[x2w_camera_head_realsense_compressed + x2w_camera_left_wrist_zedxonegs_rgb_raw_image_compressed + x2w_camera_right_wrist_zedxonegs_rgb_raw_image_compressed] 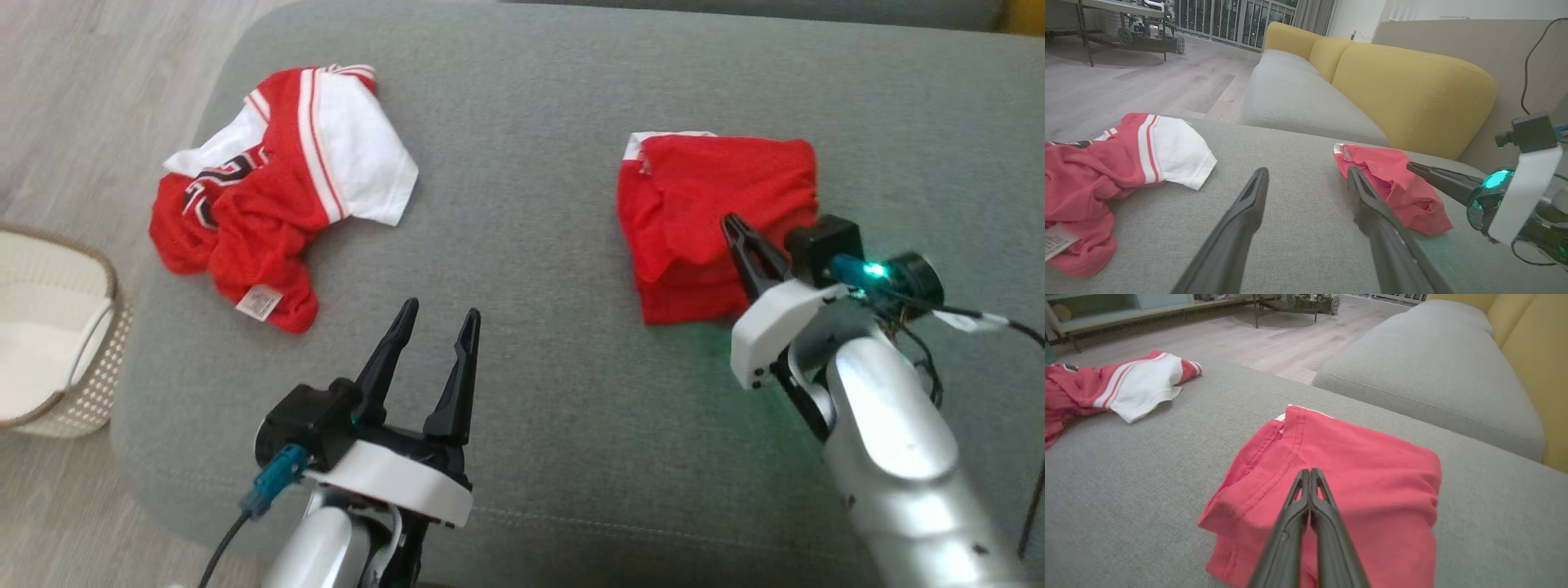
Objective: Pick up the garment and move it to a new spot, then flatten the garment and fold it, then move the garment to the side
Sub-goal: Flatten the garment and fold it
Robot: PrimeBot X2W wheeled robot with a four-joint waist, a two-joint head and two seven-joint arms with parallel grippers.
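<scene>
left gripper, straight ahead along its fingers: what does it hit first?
Likely just the grey cushion. The open left gripper points into the gap between the crumpled jersey and the folded red garment, clear of both. Its height above the cushion is hard to judge.

Bare grey sofa cushion (522, 204) lies open between the crumpled red-and-white jersey (269, 196) and the folded red garment (702, 204); a woven basket (96, 388) stands off the cushion's left edge.
</scene>
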